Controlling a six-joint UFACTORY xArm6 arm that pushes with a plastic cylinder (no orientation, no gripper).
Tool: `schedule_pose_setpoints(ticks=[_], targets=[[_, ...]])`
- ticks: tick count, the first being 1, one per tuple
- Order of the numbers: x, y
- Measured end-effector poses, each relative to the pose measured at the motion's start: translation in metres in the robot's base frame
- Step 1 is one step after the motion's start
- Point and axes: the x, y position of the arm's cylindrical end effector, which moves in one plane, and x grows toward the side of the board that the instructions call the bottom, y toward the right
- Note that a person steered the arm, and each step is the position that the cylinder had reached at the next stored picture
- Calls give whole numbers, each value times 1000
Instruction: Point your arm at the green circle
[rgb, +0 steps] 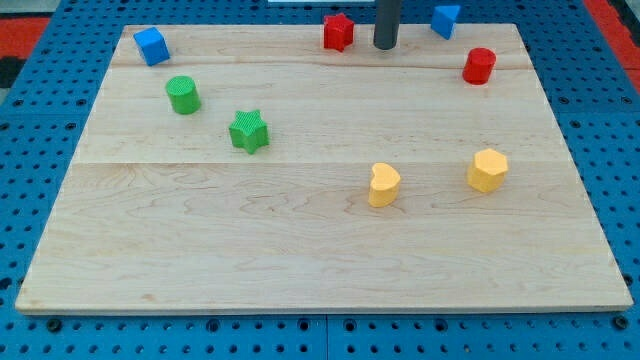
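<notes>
**Currently on the worktop: one rod tip, eight blocks**

Rod: straight dark rod entering from the view's top; my tip (386, 47) rests near the top edge of the pale wooden worktop (320, 250). No claw is fitted, so there is nothing to release, clench or grasp with.

Nearest to my tip: red star-shaped block (339, 32), just beside it on the view's left, not touching. Blue block of angular shape (445, 20), near on the view's right at the top edge. Red cylinder block (479, 65), further right and slightly lower.

Task item: green circle, a ribbed green cylinder block (183, 95), in the upper left part of the worktop, well apart from my tip, to its left and lower in the view.

Green star-shaped block (248, 131), near the green circle, to its lower right, apart from it.

Blue cube-like block (151, 46), at the top left corner.

Yellow heart-shaped block (383, 185), right of centre, lower half.

Yellow hexagonal block (487, 170), near the heart, to its right.

Surround: blue perforated base (40, 120) around the worktop.
</notes>
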Motion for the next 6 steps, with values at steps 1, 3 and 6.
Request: schedule_pose_setpoints(ticks=[1,3,6], targets=[[0,-5],[27,-7],[39,-14]])
